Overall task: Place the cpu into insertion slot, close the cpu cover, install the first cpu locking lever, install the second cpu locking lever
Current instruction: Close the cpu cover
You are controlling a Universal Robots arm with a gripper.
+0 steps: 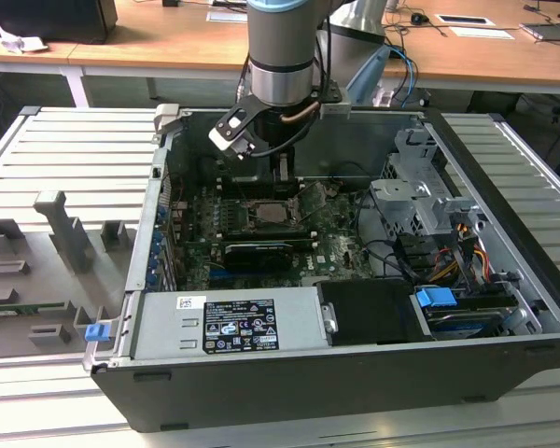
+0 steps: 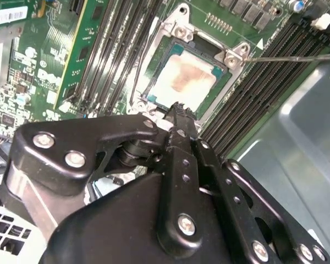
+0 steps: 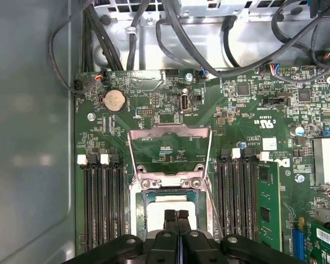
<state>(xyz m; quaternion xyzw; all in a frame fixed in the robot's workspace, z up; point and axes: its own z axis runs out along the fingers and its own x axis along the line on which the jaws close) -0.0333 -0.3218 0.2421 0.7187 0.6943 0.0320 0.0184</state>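
the computer case (image 1: 355, 392) lies open on a ribbed grey worktop (image 1: 56, 149). along the case's near edge sit a silver power box (image 1: 233, 322) and a black cover plate (image 1: 373, 308) with a blue tab (image 1: 436, 301) beside it. grey holders (image 1: 65, 229) stand on the worktop at the exterior view's left.

past the power box the green board (image 1: 336, 247) fills the case floor. the socket (image 1: 273, 213) sits near the middle of the board, between two banks of long black memory slots (image 3: 102, 198). the chip (image 2: 181, 77), pale with a beige smear, lies flat inside the socket, square to its rim.

the gripper (image 3: 176, 215) hangs just over the chip's near edge. its two black fingers (image 3: 170, 215) are pressed together side by side and grip nothing. whether the tips touch the chip i cannot tell.

the cover frame (image 3: 170, 133) is swung up off the socket on its hinge, and the green board shows through its open window. a thin metal lever (image 2: 289, 57) sticks out free from one socket corner, across the memory slots.

beyond the cover frame a round coin battery (image 3: 114, 101) sits on the board, and black cables (image 3: 209, 49) loop over the board's far edge. a metal drive cage (image 1: 415, 201) fills the case's far corner at the exterior view's right. the arm (image 1: 282, 56) rises above the case's far wall, with wooden desks (image 1: 149, 47) behind it.
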